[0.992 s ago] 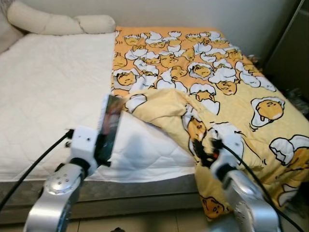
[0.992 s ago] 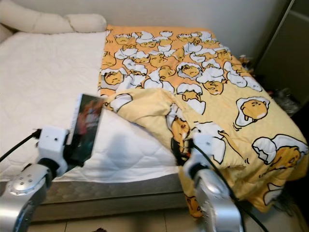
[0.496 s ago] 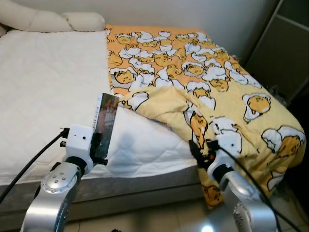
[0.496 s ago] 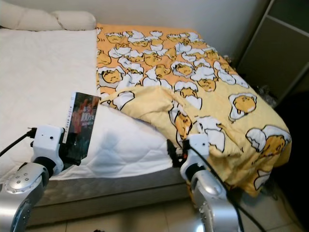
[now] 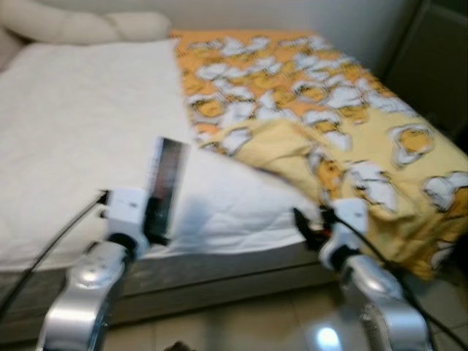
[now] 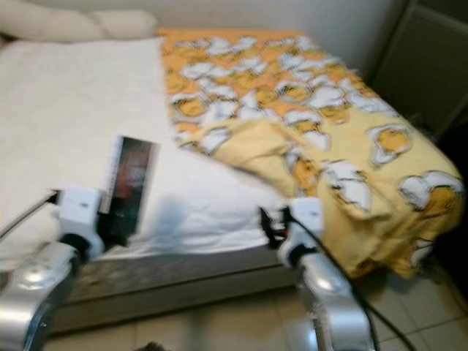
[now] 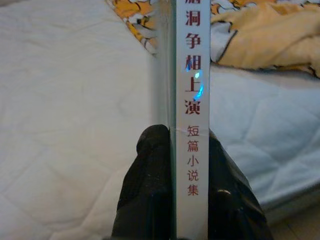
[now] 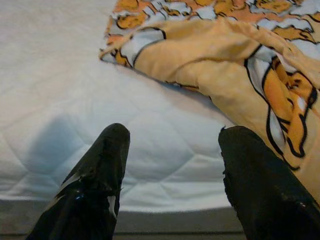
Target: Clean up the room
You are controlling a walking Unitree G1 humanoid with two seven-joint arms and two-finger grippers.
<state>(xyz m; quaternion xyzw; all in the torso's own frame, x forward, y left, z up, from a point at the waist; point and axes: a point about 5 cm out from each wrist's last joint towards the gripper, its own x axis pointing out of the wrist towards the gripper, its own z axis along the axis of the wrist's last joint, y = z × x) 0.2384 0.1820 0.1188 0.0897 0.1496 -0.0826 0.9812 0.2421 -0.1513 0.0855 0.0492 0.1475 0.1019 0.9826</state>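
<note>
My left gripper (image 5: 155,219) is shut on a thin book (image 5: 165,183), held upright above the near edge of the bed (image 5: 80,131). In the left wrist view the book's white spine (image 7: 192,100) with red characters runs between the black fingers (image 7: 150,190). My right gripper (image 5: 306,221) is open and holds nothing, just before the bed's front edge. Its two fingers (image 8: 100,170) frame the white mattress (image 8: 165,150) and the folded edge of the yellow egg-print blanket (image 8: 225,65). That blanket (image 5: 329,110) covers the bed's right half, with one corner turned back.
Cream pillows (image 5: 80,25) lie at the head of the bed. A dark wardrobe (image 5: 431,66) stands to the right. Glossy floor tiles (image 5: 241,322) show in front of the grey bed base (image 5: 219,274). The eye views are blurred.
My whole body has moved, shifting and blurring the view of the bed. The left gripper still holds the book upright; the right gripper stays open near the bed edge.
</note>
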